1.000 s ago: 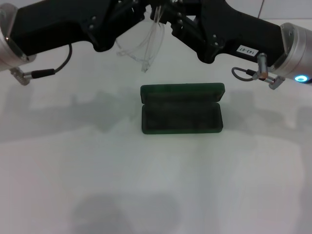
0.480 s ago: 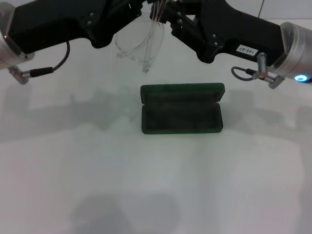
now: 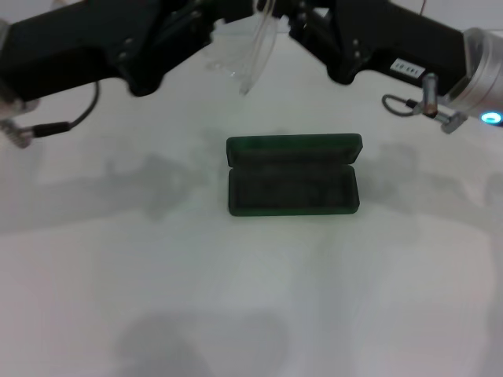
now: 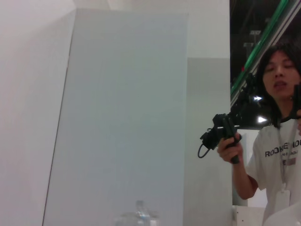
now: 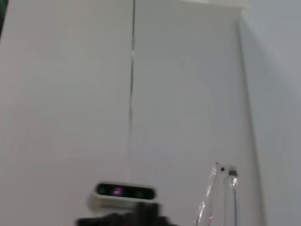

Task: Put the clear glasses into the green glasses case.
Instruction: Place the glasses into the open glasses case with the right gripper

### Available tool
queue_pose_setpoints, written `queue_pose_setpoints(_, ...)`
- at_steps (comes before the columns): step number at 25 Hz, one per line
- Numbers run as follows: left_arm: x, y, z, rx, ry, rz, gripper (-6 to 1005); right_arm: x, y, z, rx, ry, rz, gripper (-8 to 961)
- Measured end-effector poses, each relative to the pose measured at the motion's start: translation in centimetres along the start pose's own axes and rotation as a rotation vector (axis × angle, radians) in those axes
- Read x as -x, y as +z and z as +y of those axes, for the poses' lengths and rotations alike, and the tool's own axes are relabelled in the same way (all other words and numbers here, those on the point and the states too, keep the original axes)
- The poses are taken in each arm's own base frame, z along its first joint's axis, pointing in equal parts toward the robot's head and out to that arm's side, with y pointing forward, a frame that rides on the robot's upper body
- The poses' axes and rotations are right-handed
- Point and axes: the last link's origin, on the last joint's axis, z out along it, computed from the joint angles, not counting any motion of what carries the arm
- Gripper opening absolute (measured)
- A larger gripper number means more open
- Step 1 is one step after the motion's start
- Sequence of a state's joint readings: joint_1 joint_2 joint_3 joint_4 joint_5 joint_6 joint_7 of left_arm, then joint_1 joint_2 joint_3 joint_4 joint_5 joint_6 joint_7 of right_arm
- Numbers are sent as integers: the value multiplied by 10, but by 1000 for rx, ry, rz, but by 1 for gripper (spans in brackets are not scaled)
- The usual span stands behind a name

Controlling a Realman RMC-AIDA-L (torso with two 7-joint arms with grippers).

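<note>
**Glasses held high between two claws, case open below**

Arms reach in from both sides along the far edge of the head view and meet above the white bench (image 3: 251, 298). The left arm slants in from the left, the right arm from the right, their black wrist housings angled toward each other like a shallow roof. The left claw (image 3: 236, 9) and right claw (image 3: 284, 9) come together at the very top edge, where their fingertips are cut off, so I cannot tell how wide either claw stands or which one actually pinches the frame.

The clear glasses (image 3: 253, 51) hang between the two claws, off the bench, tilted with the lenses dropping down toward the left. In the right wrist view a transparent part of the glasses (image 5: 221, 197) rises against a pale wall.

The green glasses case (image 3: 292, 174) lies on the bench nearer the robot than the glasses and well apart from them. Its lid stands open at the far side, dark lining exposed, and nothing touches it.
</note>
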State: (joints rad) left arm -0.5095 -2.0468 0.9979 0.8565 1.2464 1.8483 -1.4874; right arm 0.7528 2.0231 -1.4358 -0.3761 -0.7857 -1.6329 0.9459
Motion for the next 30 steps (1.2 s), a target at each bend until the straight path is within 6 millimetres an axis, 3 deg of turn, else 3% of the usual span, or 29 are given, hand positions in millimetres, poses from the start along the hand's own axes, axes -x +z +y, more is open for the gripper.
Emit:
queue_pose_setpoints(5,-6,-26,6,-24,5,-14,48,0,-9,-11,-52,-50,64,62)
queue_pose_setpoints(11,-18,-93,15,-177,7,-92,47,12,-17,-11,12,-71,229,62)
queue_pose_setpoints(12,-20,-103,16,-203,8,-110,47,28,-19,-5,61,-95,328,62)
queue_pose_setpoints(16,-20,-130,22,-297,5,-163,45,55,-14,5,121,-121,549,62)
queue_pose_setpoints(21,-24,-151,26,-385,21,-174,43,98,15,20,140,-157,948,62)
queue_pose_setpoints(24,-27,-155,26,-406,39,-162,43,113,37,22,160,-117,1102,62)
queue_pose_setpoints(26,-28,-154,25,-406,46,-155,43,111,55,21,185,-78,1205,62)
queue_pose_setpoints(30,-25,-153,25,-406,56,-149,43,81,88,15,213,-45,1440,62)
